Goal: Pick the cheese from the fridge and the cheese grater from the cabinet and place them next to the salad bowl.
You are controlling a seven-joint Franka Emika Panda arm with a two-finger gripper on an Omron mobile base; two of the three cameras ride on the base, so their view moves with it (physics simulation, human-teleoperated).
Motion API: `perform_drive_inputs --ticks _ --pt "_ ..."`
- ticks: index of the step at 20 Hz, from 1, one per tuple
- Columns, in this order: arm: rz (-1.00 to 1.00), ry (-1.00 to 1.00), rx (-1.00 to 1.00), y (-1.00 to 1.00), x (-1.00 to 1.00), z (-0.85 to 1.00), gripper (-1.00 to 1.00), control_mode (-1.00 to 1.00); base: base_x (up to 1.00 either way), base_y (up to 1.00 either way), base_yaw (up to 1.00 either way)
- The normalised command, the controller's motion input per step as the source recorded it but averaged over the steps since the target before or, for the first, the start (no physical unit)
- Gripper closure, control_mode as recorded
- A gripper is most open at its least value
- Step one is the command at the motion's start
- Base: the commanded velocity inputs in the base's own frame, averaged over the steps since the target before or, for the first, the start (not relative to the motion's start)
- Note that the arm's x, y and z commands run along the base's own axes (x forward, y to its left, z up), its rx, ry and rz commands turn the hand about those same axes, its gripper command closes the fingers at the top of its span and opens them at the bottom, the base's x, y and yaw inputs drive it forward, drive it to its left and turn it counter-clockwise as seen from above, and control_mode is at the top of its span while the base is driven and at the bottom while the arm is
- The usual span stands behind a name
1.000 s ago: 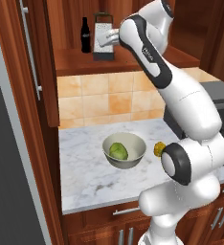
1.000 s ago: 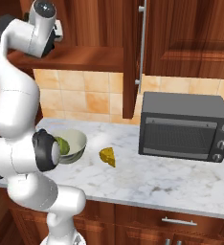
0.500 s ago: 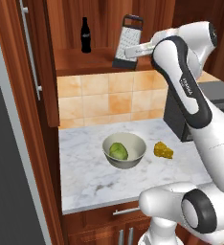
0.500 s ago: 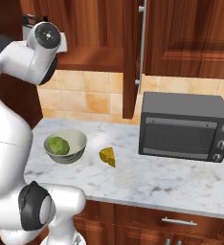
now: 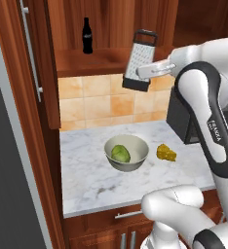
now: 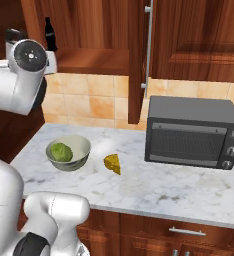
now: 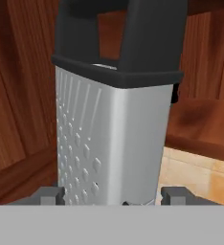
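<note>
Bare counter (image 5: 94, 182) — beside salad bowl (image 5: 135, 146)

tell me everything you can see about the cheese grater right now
The cheese grater is a silvery perforated metal box with a black top handle and black base. It hangs in the air, tilted, out in front of the open cabinet shelf and above the counter, beyond the salad bowl. The gripper holds it, its jaws on either side of the lower body. Nothing else touches it.

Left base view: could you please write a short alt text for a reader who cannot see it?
The white robot arm holds a silvery cheese grater in the air, tilted, in front of the open wooden cabinet. On the marble counter below stand a salad bowl and, to its right and apart from it, a yellow cheese wedge. A dark bottle stands on the cabinet shelf.
</note>
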Motion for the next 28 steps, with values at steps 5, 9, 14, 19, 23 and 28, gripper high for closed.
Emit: perform_drive_inputs --ticks 5,9,14,19,23,28 --pt "0.03 0.18 -0.13 0.00 -0.52 -0.43 1.00 -1.00 0.00 0.00 0.00" --pt "0.02 0.17 -0.17 0.00 -0.48 -0.49 1.00 -1.00 0.00 0.00 0.00" --pt "0.00 0.18 -0.19 0.02 -0.35 -0.58 1.00 -1.00 0.00 0.00 0.00" --pt "0.00 0.17 -0.23 0.27 -0.07 -0.68 1.00 -1.00 0.00 0.00 0.00" --pt "0.00 0.03 -0.11 0.34 0.01 -0.71 1.00 -1.00 0.00 0.00 0.00" --pt "0.00 0.00 0.01 0.30 0.00 -0.71 1.00 -1.00 0.00 0.00 0.00"
